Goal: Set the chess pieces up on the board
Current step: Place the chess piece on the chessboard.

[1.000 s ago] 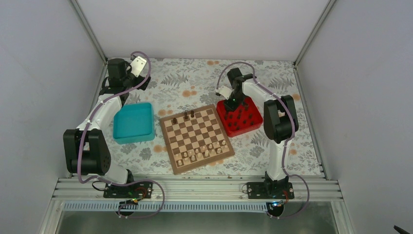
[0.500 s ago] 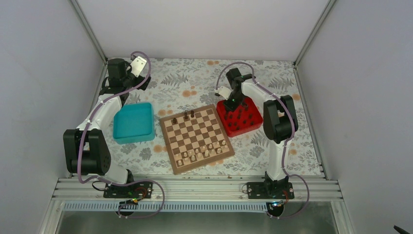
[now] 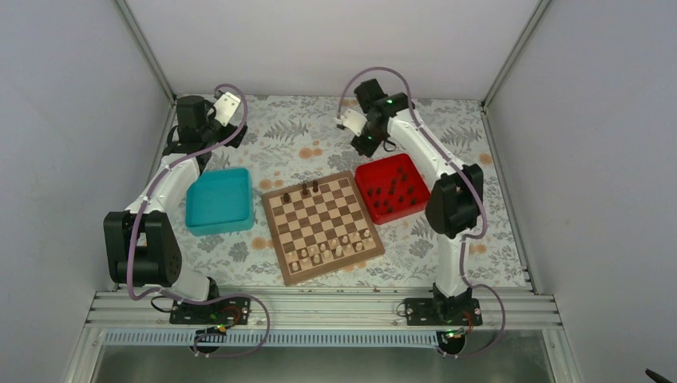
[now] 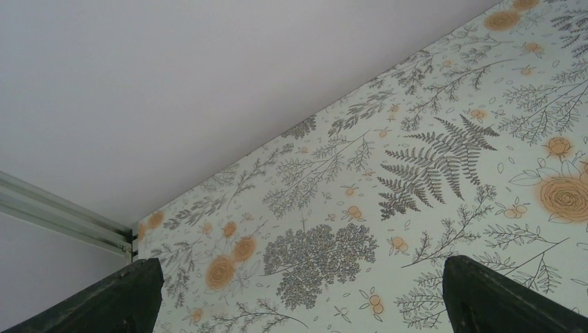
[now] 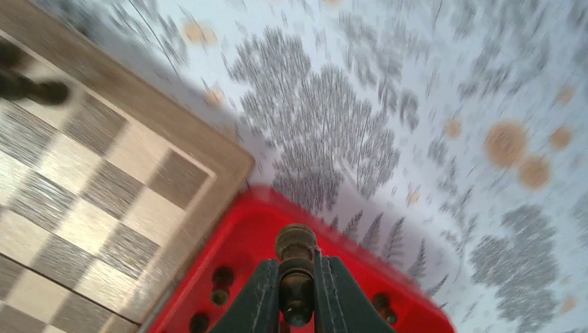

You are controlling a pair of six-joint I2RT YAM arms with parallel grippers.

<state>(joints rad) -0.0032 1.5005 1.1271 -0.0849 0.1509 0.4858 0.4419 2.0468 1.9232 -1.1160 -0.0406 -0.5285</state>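
1. Right gripper [image 5: 297, 269]: jaws closed on one dark chessman [image 5: 296, 244]. Its base sticks out past the fingertips; its rounded head shows between them. Kind of piece: cannot tell.
2. The right wrist view is smeared. There the dark chessman shows against the corner of the red tray [image 5: 229, 243], just beside a corner of the board [image 5: 104, 166], and touches neither.
3. From above, the right gripper [image 3: 366, 142] hangs over the flowered cloth [image 3: 303, 136], just beyond the red tray's [image 3: 407, 171] far left corner. The piece it grips is too small to find in this view.
4. Loose dark pieces [image 3: 389, 191] lie inside the red tray; the count is unsure.
5. On the board [image 3: 319, 223], three dark pieces [image 3: 304, 190] stand along the far edge. Pale pieces [image 3: 335, 246] fill the near rows, too small to tell apart.
6. Left gripper [image 4: 299, 267]: jaws wide apart, nothing between them. Only the two fingertips [image 4: 104, 305] show at the bottom edge of its view; the rest is cut off.
7. The left gripper is near the far left corner of the cloth, well apart from the board.
8. A teal tray [image 3: 217, 199] lies beside the board's left edge.
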